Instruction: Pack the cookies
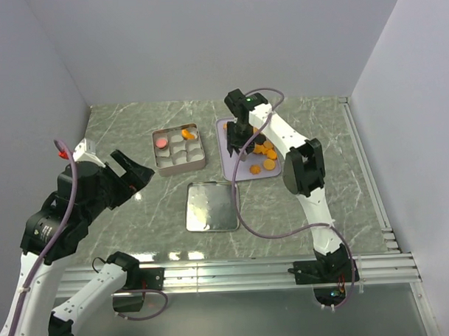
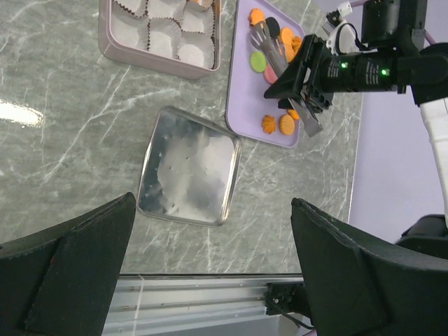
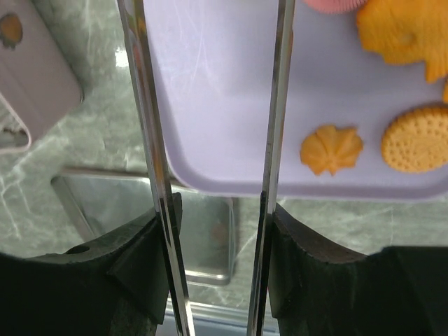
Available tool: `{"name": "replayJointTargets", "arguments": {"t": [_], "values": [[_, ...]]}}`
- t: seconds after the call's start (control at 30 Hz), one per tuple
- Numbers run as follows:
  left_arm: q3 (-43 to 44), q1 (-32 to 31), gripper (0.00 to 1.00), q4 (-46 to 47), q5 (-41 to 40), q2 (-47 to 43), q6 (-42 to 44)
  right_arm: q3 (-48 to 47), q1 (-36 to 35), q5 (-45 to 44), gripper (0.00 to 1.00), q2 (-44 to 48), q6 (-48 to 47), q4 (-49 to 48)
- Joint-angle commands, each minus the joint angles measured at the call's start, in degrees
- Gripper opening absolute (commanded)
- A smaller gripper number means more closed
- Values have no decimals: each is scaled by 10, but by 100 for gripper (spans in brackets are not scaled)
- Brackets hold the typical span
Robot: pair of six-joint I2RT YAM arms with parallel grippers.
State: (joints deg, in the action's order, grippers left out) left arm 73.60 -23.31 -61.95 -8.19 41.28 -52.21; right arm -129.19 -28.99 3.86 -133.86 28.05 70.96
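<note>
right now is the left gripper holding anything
No, the left gripper is wide open, with nothing held in it.

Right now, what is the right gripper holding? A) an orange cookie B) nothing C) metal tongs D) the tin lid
C: the right wrist view shows the right gripper clamping both arms of the metal tongs above the lavender tray.

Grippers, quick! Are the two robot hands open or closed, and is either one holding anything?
Left gripper: open, holding nothing.
Right gripper: shut on the long shiny metal tongs.
</note>
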Motion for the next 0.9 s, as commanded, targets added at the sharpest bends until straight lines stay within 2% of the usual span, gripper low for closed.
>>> {"name": "replayJointTargets", "arguments": {"t": [0.0, 0.3, 0.6, 0.7, 0.87], "values": [[-7, 3, 99, 11, 6, -8, -11, -55, 3, -12, 55, -24, -6, 9], [-36, 3, 99, 12, -3, -22, -27, -110, 7, -1, 56, -73, -2, 9], [-23, 4, 99, 9, -39, -8, -20, -144, 18, 19, 57, -121, 4, 8], [-16, 3, 99, 11, -46, 0, -12, -144, 22, 16, 54, -126, 3, 11], [-10, 3, 99, 18, -50, 11, -2, -143, 23, 17, 41, -131, 1, 17]]}}
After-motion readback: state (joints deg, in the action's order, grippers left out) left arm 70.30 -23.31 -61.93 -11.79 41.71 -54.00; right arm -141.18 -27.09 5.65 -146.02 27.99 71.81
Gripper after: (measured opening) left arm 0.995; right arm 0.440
